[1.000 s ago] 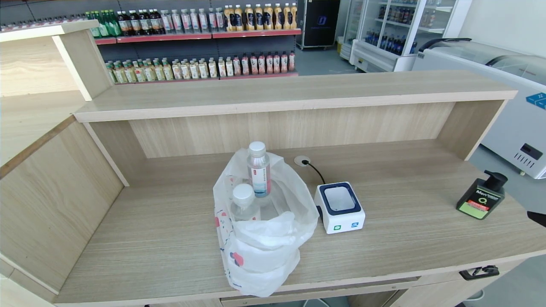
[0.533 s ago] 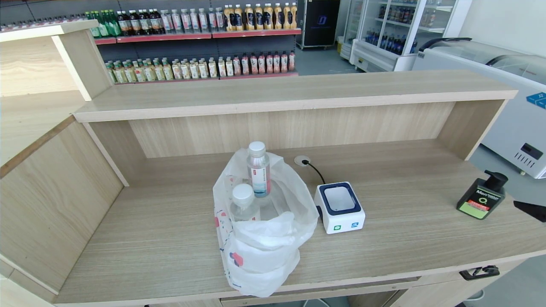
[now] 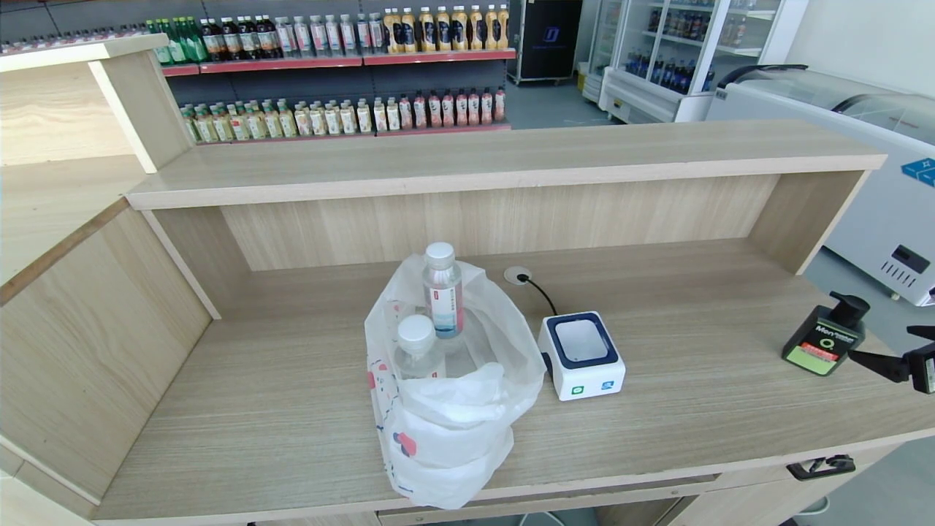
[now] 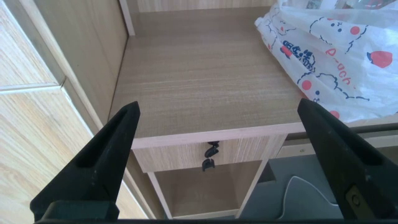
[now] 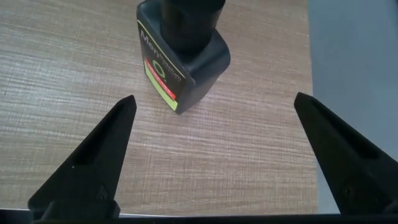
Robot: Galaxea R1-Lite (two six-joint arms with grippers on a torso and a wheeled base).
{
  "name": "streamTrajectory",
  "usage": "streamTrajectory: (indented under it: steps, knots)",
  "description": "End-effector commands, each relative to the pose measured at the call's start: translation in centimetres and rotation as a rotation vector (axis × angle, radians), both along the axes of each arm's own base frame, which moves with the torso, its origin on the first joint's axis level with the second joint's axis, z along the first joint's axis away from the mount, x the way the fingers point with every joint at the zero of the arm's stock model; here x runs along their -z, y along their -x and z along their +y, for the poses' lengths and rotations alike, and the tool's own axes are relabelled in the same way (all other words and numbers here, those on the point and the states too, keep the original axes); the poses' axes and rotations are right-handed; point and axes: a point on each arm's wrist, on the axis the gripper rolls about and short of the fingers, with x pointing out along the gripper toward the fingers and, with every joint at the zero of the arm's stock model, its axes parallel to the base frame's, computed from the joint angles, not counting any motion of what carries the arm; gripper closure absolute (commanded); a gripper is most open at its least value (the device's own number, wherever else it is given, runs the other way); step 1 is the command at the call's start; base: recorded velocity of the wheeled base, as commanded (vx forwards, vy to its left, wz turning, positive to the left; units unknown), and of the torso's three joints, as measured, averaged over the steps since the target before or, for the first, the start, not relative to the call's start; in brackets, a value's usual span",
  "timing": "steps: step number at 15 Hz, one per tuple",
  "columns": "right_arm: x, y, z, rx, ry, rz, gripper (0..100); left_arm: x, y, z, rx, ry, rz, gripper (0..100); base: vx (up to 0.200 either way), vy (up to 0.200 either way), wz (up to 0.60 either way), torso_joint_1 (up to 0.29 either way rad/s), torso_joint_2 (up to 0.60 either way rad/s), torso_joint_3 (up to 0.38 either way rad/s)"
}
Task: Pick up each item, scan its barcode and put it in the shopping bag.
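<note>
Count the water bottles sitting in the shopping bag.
2. A taller bottle stands at the back of the shopping bag; a shorter bottle in front of it. The bag's folds could hide more.

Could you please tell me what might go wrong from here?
1. The black green-labelled pump bottle stands close to the wooden counter's right end; the open right gripper could knock it off.
2. The soft white plastic shopping bag sags, so its mouth may catch a bottle being put into it.

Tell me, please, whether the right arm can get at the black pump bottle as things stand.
Probably yes: the right gripper sits beside the bottle, jaws open, nothing between them.
</note>
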Motion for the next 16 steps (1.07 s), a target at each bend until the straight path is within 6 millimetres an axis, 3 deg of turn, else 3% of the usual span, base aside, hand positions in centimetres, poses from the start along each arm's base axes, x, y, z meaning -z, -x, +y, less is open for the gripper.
streamTrajectory:
  steps: [1,8,16]
  knots:
    - [0.8,-1.0,0.0,-0.02,-0.013,0.014,0,0.0,0.0,0.0,0.0,0.0,0.001,0,0.0,0.0,0.0,0.0,0.0,0.0]
    - [1.6,-3.4,1.0,-0.088,-0.001,0.003,0,0.0,0.0,0.0,0.0,0.0,0.001,0,0.0,0.0,0.0,0.0,0.0,0.0]
    - [3.4,-5.8,3.5,-0.185,-0.007,0.021,0,0.0,0.0,0.0,0.0,0.0,0.001,0,0.0,0.0,0.0,0.0,0.0,0.0]
